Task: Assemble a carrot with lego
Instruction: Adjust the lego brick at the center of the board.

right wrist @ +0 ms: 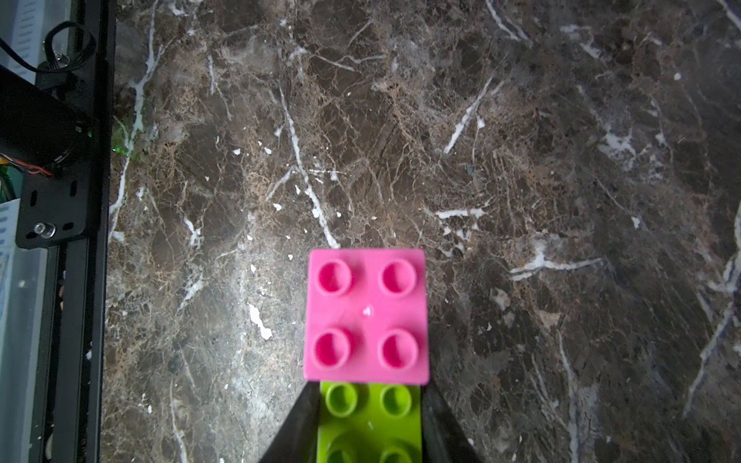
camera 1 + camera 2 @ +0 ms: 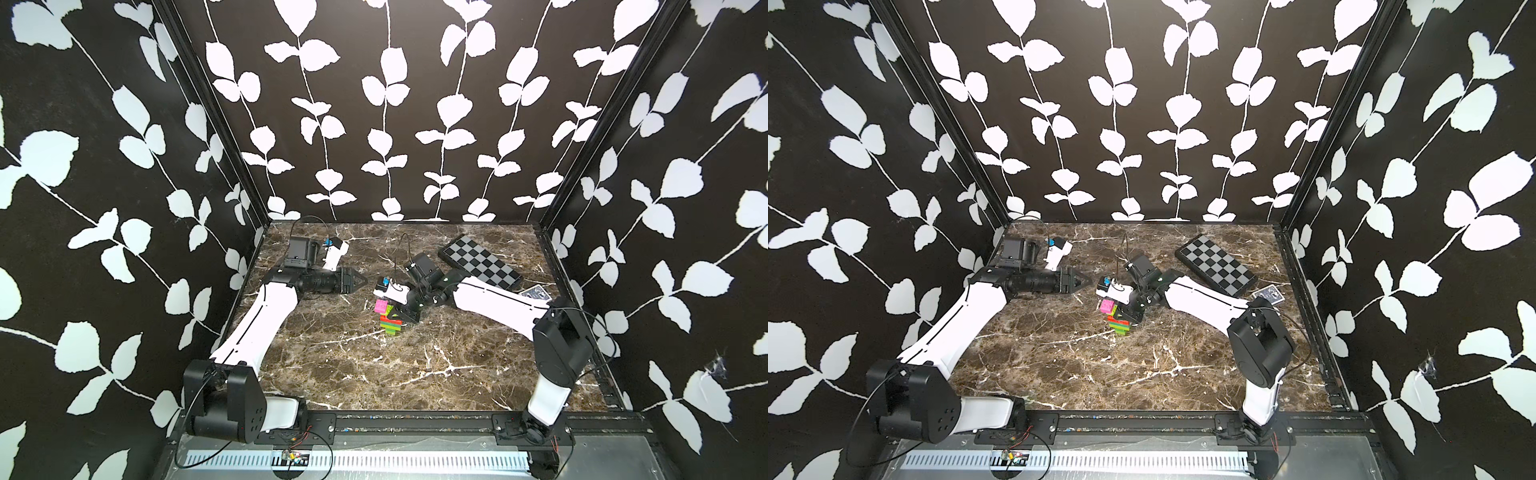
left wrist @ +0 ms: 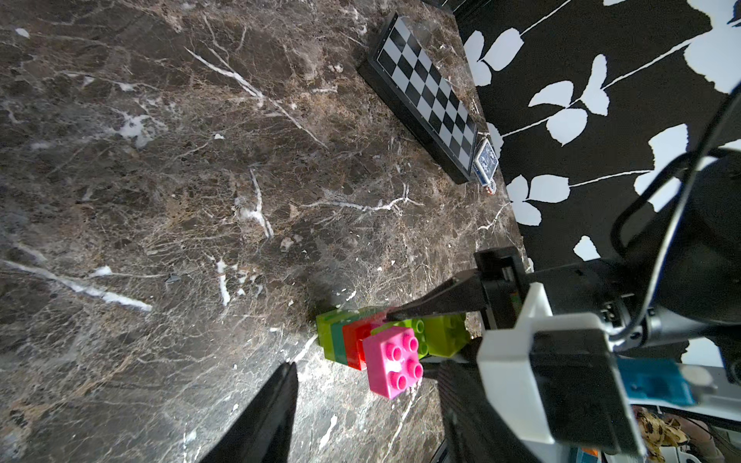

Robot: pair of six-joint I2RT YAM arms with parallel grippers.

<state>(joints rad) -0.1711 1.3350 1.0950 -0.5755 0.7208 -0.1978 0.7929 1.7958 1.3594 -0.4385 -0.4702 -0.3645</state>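
The carrot [image 2: 390,319] is a short stack of lego near the table's middle: lime, dark green and orange-red layers with a lime brick [image 1: 369,417] and a pink brick [image 1: 365,316] at one end. In both top views its lime end [image 2: 1120,329] is down at the marble. My right gripper [image 1: 369,391] is shut on it, one jaw on each side of the lime brick just behind the pink one. My left gripper [image 2: 362,281] hovers to the carrot's left, open, with nothing between its fingers [image 3: 276,409]. In the left wrist view the carrot [image 3: 353,340] lies just past them.
A black-and-grey checkered board [image 2: 480,266] lies at the back right, with a blue card box [image 2: 536,294] beside its near end. Leaf-patterned walls close in the left, back and right sides. A black rail [image 2: 415,419] runs along the front edge.
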